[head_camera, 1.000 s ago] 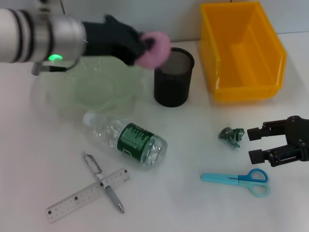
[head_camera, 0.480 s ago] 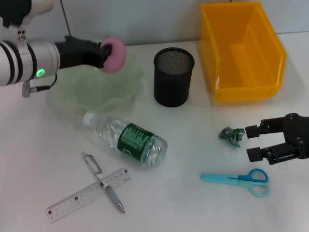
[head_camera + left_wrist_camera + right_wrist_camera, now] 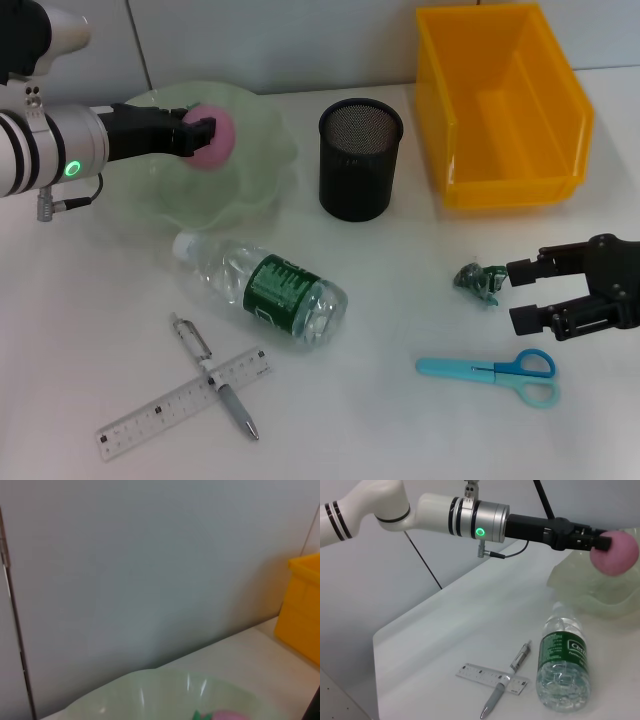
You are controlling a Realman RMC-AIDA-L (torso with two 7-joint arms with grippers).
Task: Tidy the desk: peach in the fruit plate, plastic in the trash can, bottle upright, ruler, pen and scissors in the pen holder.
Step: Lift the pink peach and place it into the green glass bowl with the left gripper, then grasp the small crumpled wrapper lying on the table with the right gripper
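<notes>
1. Far left on the white tabletop (image 3: 60, 330), the left claw (image 3: 200, 137) is clamped on the pink peach (image 3: 214, 138), holding it above the pale green fruit plate (image 3: 255, 190). The peach appears clear of the plate floor, though how far cannot be told from the head view.
2. Below the plate, the bottle (image 3: 262, 287) lies on its side. Nearer the front edge, the pen (image 3: 213, 376) crosses the ruler (image 3: 183, 402), the two touching.
3. At centre stands the black mesh pen holder (image 3: 360, 160), with no tools seen in it. To its right sits the yellow trash can (image 3: 500, 105).
4. At right, the right claw (image 3: 520, 296) waits with fingers spread, just beside the crumpled green plastic (image 3: 478, 281). The blue scissors (image 3: 494, 371) lie near it, toward the front.
5. Risk, as a judgement: released from height, the round peach could bounce or roll over the plate's wavy rim toward the pen holder. The light plate could also shift if the claw brushes it.
6. Hard to make out: the left wrist view shows only a sliver of peach and the plate rim, and none of the claw's fingers. The plate's translucent edge blends into the tabletop.
</notes>
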